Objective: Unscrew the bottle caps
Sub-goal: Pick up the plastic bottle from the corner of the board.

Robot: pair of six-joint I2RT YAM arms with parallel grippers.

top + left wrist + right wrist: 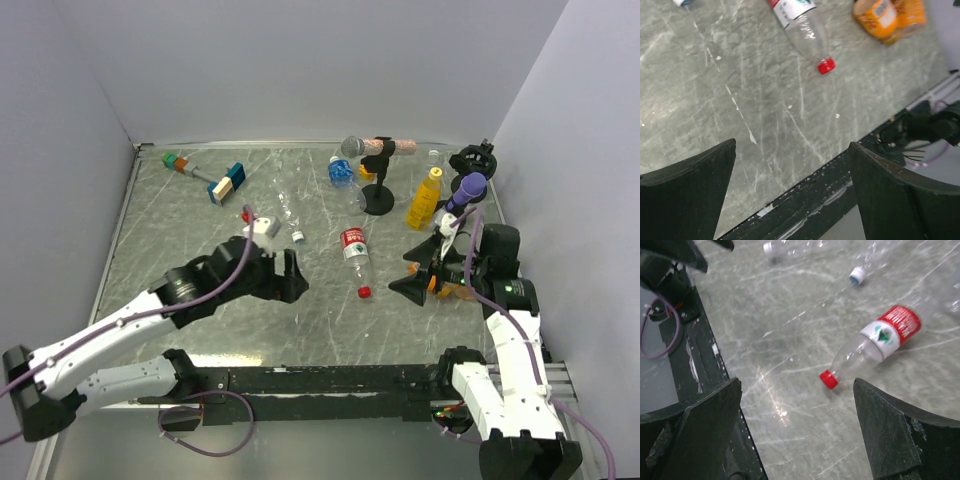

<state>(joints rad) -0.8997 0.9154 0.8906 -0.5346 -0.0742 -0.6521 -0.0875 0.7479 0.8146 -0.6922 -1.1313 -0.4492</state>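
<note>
Bottle [354, 250] lay between arms, axis front-to-back, red cap [364, 292] nearward; right gripper [411, 274] closer (both spread wide, empty), left gripper [293, 277] farther.

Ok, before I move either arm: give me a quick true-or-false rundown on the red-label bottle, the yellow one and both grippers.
1. The red-label bottle lies on its side with its red cap screwed on. True.
2. The left gripper is shut on a bottle. False: its jaws stand open with nothing between them.
3. The yellow bottle stands upright. True.
4. The right gripper holds the red cap. False: it is open, and the cap sits apart from it, on its bottle.
</note>
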